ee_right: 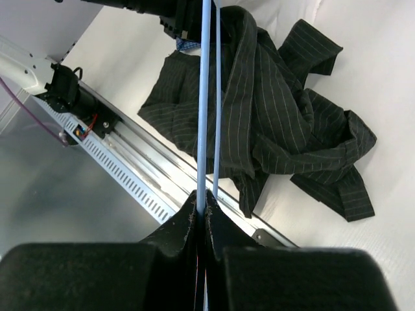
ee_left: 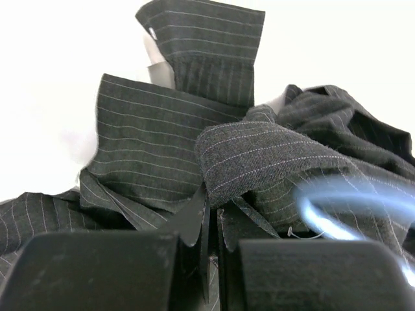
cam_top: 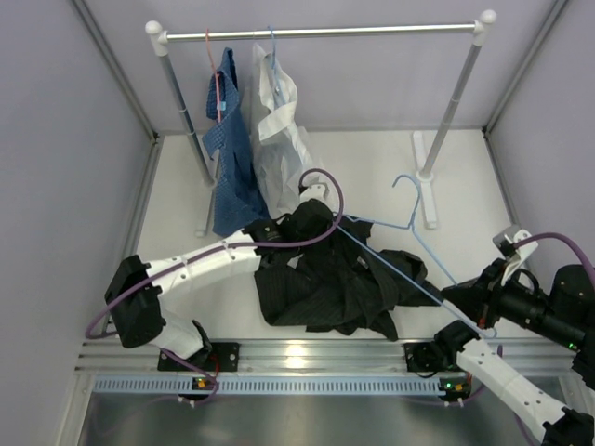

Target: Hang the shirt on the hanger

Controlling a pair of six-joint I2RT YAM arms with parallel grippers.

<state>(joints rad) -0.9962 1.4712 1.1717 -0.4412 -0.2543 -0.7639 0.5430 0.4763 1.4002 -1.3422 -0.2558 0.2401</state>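
Right fingers point(ee_right: 185, 223) on hanger point(ee_right: 203, 97), shirt point(ee_right: 279, 129) underneath

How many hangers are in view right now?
3. A pink hanger and a blue hanger hang on the rail; the light-blue wire hanger is in the right gripper. None seems hidden.

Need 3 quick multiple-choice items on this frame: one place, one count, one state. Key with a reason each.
1. Where is the black shirt?
A) hung on the rail
B) crumpled on the table
C) draped over an arm

2. How many garments hang from the rail?
A) two
B) three
C) none

3. The right claw is:
A) open and empty
B) shut on the shirt
C) shut on the hanger

Key:
1 B, it lies bunched on the white table.
2 A, a blue shirt and a white shirt.
3 C, it pinches the blue wire.
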